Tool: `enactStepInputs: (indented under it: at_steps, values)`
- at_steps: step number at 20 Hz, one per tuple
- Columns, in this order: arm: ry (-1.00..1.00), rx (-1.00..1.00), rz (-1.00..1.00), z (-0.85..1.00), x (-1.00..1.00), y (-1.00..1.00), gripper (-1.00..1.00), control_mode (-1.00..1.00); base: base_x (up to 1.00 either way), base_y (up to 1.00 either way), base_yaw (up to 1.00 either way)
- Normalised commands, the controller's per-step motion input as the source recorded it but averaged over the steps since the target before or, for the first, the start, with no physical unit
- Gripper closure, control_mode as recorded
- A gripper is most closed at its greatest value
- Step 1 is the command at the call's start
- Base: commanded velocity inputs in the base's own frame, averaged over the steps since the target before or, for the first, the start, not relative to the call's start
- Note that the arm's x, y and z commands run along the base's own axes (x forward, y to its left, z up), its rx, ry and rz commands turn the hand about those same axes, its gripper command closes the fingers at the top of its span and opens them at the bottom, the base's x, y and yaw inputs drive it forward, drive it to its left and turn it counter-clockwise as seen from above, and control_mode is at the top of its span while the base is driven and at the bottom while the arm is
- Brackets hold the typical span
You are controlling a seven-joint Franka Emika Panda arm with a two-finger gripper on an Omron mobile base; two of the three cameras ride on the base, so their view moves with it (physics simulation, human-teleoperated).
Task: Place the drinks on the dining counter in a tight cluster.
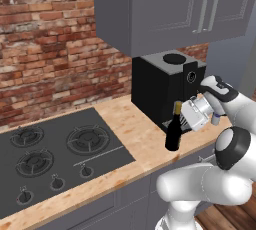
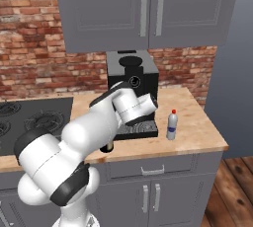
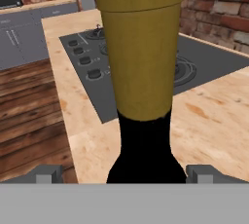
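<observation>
My pincer (image 3: 125, 172) stands wide, its two tips (image 3: 48, 173) apart on either side of the wine bottle (image 1: 173, 128), not closed on it. In the hand view the bottle's tan neck and dark shoulder sit between the tips, very close to the camera; whether a tip touches the glass I cannot tell. In the left base view my hand comes at the bottle from the right, level with its neck, and the bottle stands upright near the front edge of the wooden surface (image 1: 131, 134), just in front of the coffee machine (image 1: 162, 86).

In the right base view my arm hides most of that bottle; just its dark foot shows below my forearm at the surface's front edge. To the right, the small clear bottle with a red cap (image 2: 172, 125) stands upright on the same surface, just beside the machine's right front corner and well apart from the wine bottle. In the left base view only a bit of that small bottle peeks out behind my wrist.

Left of the wine bottle, the black stove (image 1: 50, 156) is set into the surface, with its burners and a row of knobs along the near side. Behind everything runs a brick wall (image 1: 55, 44), and grey cabinets (image 2: 143, 9) hang above the coffee machine.
</observation>
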Motion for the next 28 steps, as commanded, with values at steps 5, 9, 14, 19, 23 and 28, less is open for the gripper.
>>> enactStepInputs:
  at_steps: [5, 9, 14, 19, 23, 28]
  values:
    - [0.00, 0.00, -0.02, 0.00, 0.01, 0.04, -1.00, -1.00, 0.00, 0.00, 0.00]
    - [0.00, 0.00, 0.00, 0.00, 0.06, 0.00, -1.00, -1.00, 0.00, 0.00, 0.00]
    - [0.00, 0.00, 0.00, 0.00, 0.03, 0.00, -1.00, -1.00, 0.00, 0.00, 0.00]
    - [0.00, 0.00, 0.00, -0.03, 0.02, 0.03, -1.00, -1.00, 0.00, 0.00, 0.00]
    - [0.00, 0.00, 0.00, -0.06, 0.00, 0.12, -1.00, -1.00, 0.00, 0.00, 0.00]
    - [0.00, 0.00, 0.00, -0.04, 0.00, 0.11, -1.00, -1.00, 0.00, 0.00, 0.00]
